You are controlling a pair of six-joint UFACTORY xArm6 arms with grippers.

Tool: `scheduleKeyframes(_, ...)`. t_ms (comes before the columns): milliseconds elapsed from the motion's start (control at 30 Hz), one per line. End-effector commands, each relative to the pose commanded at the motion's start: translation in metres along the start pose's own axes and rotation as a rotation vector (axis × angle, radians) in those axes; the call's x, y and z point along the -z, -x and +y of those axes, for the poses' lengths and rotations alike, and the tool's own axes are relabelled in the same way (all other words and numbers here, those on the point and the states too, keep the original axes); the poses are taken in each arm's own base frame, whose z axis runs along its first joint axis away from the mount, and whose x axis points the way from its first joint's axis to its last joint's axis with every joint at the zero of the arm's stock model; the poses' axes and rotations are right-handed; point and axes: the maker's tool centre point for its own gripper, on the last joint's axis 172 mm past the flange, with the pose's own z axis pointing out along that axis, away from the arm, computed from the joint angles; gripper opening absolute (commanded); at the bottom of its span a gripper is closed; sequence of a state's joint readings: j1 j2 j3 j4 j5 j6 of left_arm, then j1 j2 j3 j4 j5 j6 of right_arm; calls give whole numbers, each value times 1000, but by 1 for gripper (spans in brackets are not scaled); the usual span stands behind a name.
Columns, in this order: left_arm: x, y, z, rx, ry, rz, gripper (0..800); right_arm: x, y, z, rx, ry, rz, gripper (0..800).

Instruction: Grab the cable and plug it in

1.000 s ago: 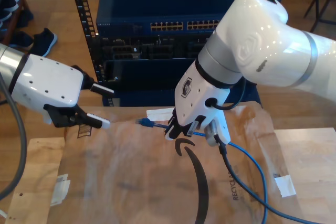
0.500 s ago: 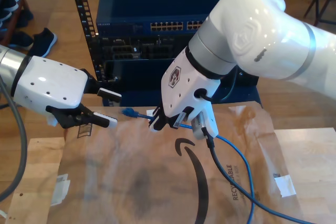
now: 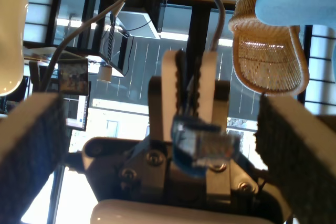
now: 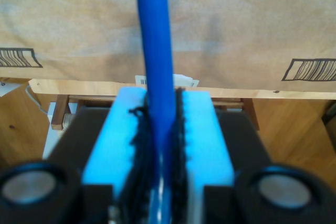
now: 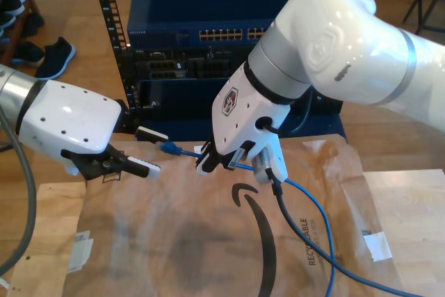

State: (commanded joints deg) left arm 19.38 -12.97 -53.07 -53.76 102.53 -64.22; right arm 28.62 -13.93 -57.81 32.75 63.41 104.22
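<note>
The cable (image 5: 316,213) is thin and bright blue and trails over the cardboard toward the exterior view's right. My second gripper (image 5: 208,161) is shut on it just behind its translucent blue plug (image 5: 167,147), which points to the exterior view's left. In the second wrist view the cable (image 4: 157,51) runs out from between the closed blue pads (image 4: 202,129). My first gripper (image 5: 156,151) is open at the exterior view's left, its fingertips level with the plug's tip. The first wrist view faces the plug (image 3: 205,145) head-on between its own dark pads (image 3: 37,140).
A blue server rack with a network switch (image 5: 222,33) stands behind both arms. Brown cardboard (image 5: 181,234) covers the wooden table (image 5: 417,199). A thick black arm cable (image 5: 292,227) hangs beside the blue one. Shoes (image 5: 55,53) lie on the floor at the exterior view's upper left.
My second gripper carried the plug up and to the exterior view's left, then held nearly still. My first gripper moved rightward until its open fingers reached the plug's tip.
</note>
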Motion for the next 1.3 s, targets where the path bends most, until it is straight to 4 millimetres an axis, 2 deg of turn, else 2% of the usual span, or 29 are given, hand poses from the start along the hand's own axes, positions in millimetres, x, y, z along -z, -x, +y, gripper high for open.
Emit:
scheduleKeyframes(267,2,10,3,-34,21,-29,415,-1,-2,0,-2,1,3,0)
scheduleKeyframes(767,1,3,3,-16,29,-34,384,0,-2,-1,-4,-2,2,0)
scheduleKeyframes(1300,2,3,4,-16,32,-34,293,1,-1,0,-2,-1,0,0)
